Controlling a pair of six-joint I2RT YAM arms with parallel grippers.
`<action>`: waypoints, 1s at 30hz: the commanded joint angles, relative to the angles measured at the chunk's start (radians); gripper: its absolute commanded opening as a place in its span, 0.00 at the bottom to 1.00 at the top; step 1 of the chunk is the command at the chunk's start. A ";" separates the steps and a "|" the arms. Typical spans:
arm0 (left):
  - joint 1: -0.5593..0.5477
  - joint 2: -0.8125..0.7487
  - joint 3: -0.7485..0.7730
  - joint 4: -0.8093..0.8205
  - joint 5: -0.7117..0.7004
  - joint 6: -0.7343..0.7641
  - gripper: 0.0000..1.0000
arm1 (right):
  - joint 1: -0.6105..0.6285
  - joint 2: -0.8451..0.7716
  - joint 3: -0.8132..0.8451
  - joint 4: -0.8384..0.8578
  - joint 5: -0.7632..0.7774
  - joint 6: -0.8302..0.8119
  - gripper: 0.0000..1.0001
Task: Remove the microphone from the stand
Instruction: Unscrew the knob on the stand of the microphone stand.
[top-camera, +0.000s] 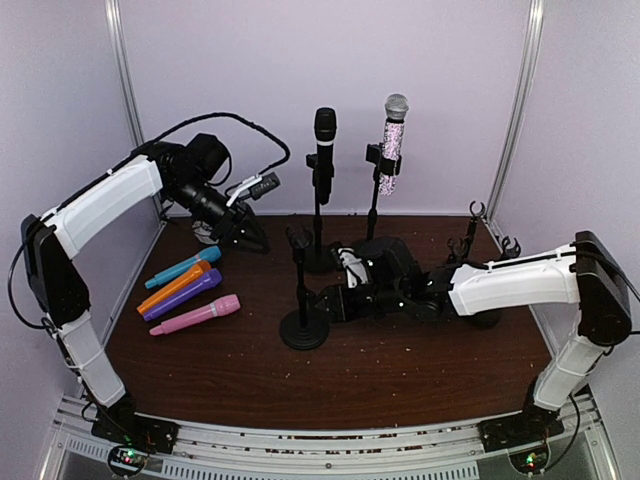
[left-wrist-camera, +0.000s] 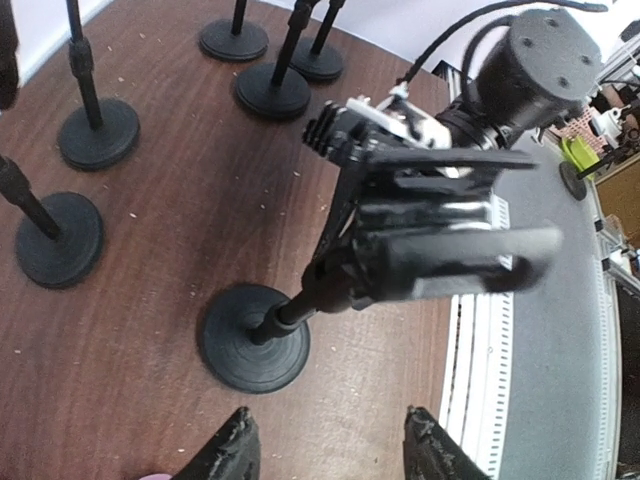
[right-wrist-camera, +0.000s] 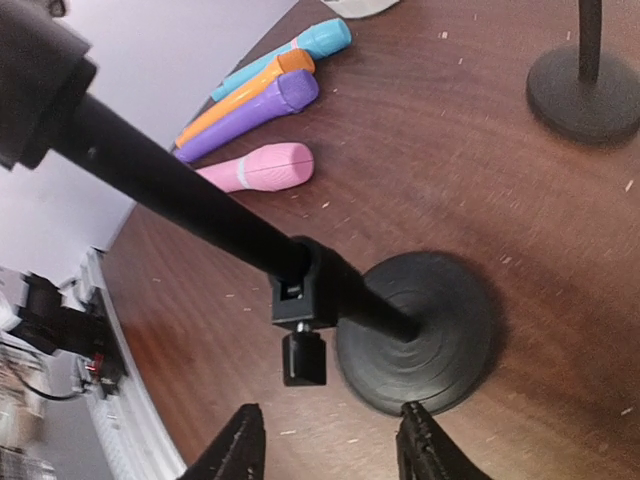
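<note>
Microphones standing upright number two, upper centre of the top view: a black microphone (top-camera: 325, 128) and a glittery microphone (top-camera: 392, 140), each clipped in place. Either looks rigid, light and smooth; you'd best pinch the handle just below the head. Left wrist view: your left jaws are spread, holding nothing, over the table (left-wrist-camera: 120, 380). Right wrist view: your right jaws are spread too, an empty stand (right-wrist-camera: 450, 340) just beyond them.
</note>
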 joint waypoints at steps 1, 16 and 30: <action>-0.021 0.052 0.022 0.044 0.045 -0.036 0.51 | 0.035 0.006 0.073 -0.069 0.132 -0.129 0.43; -0.053 0.119 0.099 0.044 0.055 -0.050 0.50 | 0.076 0.076 0.132 -0.089 0.223 -0.183 0.12; -0.073 0.172 0.154 0.044 0.059 -0.076 0.47 | 0.191 0.090 0.108 -0.100 0.587 -0.292 0.00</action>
